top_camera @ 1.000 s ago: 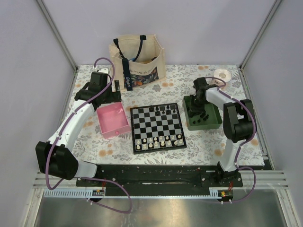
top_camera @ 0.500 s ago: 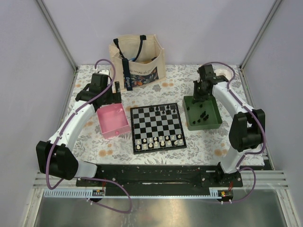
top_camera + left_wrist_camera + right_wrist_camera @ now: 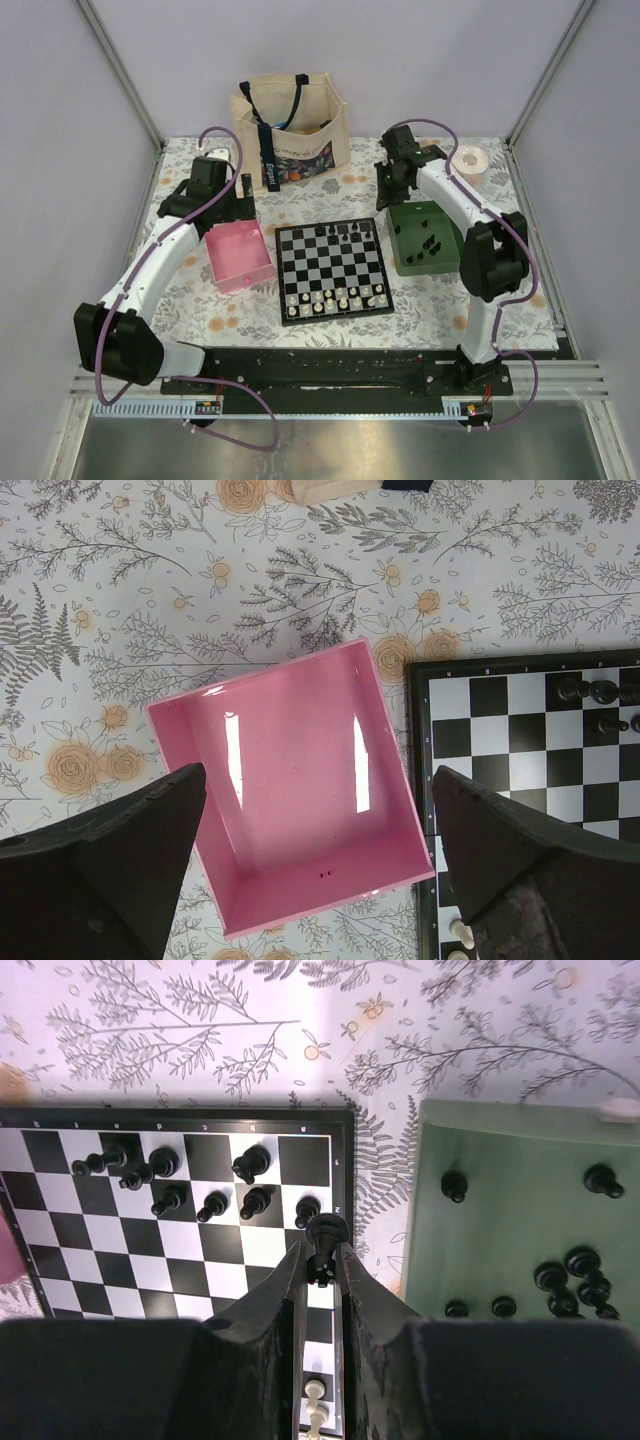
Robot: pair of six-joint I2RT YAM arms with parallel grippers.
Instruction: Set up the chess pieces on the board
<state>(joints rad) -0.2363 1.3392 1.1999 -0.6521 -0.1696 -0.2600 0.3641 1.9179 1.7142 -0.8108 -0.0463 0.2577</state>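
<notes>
One black chess piece is pinched between the narrowly parted fingers of the right tool, held upright by its stem. In the right wrist view it hangs above the edge column of the board on the side nearest the green tray, close to the far corner. Other black pieces stand in the two far rows of the board, some apart from the rest, and more black pieces lie loose in the green tray, a small cluster and a few singles. White pieces fill the board's near rows. The board lies flat in the middle of the flower-patterned bench, with the green tray just beside it on the right and a pink tray just beside it on the left. The left tool hangs over the pink tray with its fingers spread wide and nothing between them. A cloth tote bag stands at the far edge of the bench.
</notes>
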